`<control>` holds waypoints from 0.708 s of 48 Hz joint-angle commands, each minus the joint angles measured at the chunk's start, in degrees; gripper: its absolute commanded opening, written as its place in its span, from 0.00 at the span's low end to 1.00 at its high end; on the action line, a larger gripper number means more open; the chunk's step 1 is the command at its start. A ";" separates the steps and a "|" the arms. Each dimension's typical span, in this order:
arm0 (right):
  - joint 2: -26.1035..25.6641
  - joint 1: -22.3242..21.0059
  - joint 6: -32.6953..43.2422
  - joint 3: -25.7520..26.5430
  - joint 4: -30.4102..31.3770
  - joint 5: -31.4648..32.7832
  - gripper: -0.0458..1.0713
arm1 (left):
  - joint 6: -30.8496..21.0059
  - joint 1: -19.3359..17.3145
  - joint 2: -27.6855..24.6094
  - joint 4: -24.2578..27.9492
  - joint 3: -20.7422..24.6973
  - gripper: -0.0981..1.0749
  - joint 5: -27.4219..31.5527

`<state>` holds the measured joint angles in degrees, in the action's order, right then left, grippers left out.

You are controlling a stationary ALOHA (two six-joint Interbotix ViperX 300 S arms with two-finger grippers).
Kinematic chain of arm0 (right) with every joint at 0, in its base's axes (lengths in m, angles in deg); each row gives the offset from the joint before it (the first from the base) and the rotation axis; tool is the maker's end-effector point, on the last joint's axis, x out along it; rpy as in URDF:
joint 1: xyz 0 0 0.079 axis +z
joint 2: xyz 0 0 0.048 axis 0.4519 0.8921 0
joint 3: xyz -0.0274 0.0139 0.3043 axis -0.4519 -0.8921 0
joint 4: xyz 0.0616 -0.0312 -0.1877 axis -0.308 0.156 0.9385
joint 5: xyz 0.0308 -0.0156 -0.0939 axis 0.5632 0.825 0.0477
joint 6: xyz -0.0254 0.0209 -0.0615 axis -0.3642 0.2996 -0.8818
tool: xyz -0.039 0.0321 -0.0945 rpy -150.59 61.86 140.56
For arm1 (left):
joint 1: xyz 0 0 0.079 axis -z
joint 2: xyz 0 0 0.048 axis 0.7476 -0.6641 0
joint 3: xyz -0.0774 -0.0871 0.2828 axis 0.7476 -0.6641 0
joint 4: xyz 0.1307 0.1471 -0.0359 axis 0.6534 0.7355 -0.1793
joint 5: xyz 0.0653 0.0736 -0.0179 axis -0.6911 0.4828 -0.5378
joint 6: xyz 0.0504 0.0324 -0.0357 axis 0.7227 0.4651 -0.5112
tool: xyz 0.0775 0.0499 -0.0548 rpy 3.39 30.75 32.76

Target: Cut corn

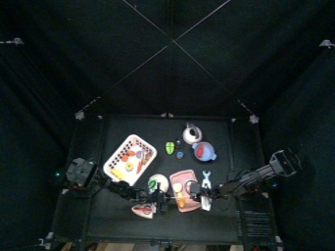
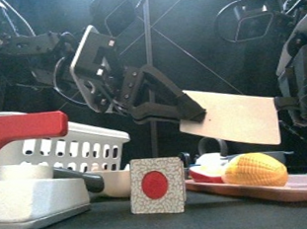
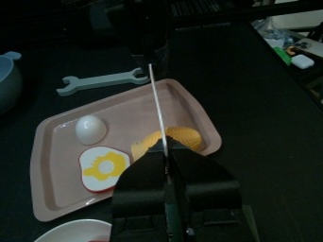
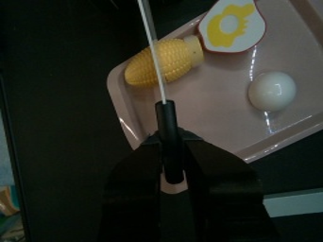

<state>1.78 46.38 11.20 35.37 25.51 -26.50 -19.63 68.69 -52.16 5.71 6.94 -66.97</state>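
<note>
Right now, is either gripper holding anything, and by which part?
The knife: the right gripper clamps its black handle, while the left gripper seems to pinch the blade's far end.

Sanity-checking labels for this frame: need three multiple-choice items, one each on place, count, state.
1. Where is the yellow plastic corn cob?
A in the white basket
B on the pink plastic tray
C on the table

2. How many food pieces lie on that tray?
A two
B three
C five

3. The white-bladed knife is:
A lying flat on the tray
B raised above the corn
C stuck in the basket

Key: B, the cob rests on the tray; B, cob, white egg, fried egg; B, the front view shows the blade clear.
</note>
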 commanded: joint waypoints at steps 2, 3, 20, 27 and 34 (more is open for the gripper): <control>-0.35 -0.18 0.35 0.18 -0.35 0.18 0.43 | 0.18 1.76 0.44 0.09 1.23 0.38 -0.09; -0.35 -0.18 0.26 0.18 -0.53 0.18 0.43 | 0.18 1.85 0.35 0.09 1.23 0.38 -0.09; 0.70 -0.26 0.26 -0.44 -1.67 0.18 0.43 | 0.18 2.29 0.00 0.09 1.49 0.38 1.49; 1.32 -0.26 0.26 -0.44 -1.67 0.18 0.43 | 0.18 2.37 0.00 0.09 1.49 0.38 2.11; 1.76 -0.44 0.26 -0.35 -1.76 0.18 0.43 | 0.26 2.37 -0.09 0.09 1.49 0.38 2.20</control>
<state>3.80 46.38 11.11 35.11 24.02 -26.68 -19.54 69.13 -52.86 5.54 7.82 -64.77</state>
